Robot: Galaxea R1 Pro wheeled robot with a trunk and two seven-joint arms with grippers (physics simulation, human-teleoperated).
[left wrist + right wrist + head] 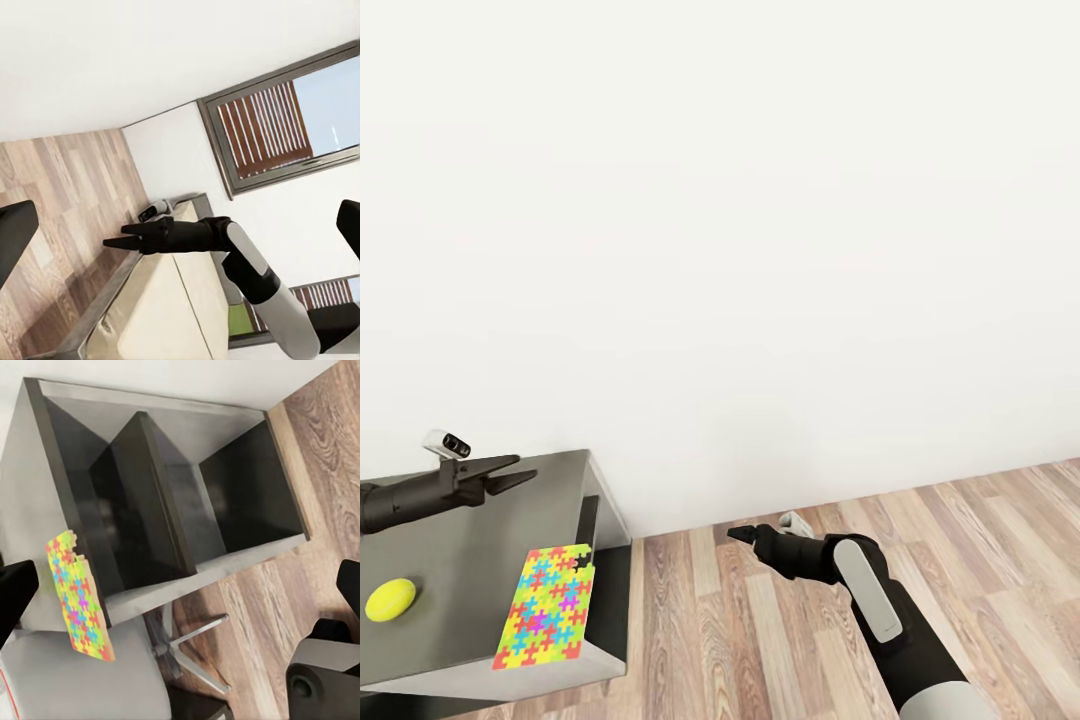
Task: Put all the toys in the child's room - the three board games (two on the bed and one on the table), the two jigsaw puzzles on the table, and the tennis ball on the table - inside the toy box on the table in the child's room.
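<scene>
One jigsaw puzzle (548, 608), a flat box covered in multicolour pieces, lies at the right edge of the dark grey table (510, 520) and hangs slightly over it. It also appears in the right wrist view as the puzzle (77, 596). The yellow tennis ball (390, 600) rests on the table to the puzzle's left. My left gripper (525, 468) hovers open above the table's back part, holding nothing. My right gripper (732, 533) is open and empty over the wood floor, right of the table. The toy box and board games are out of view.
Below the tabletop are open dark shelf compartments (225, 502). A chair's metal star base (187, 652) stands on the floor by them. A white wall (760, 250) rises behind. The left wrist view looks past my right arm (247, 262) to a beige bed (172, 315) and a shuttered window (285, 127).
</scene>
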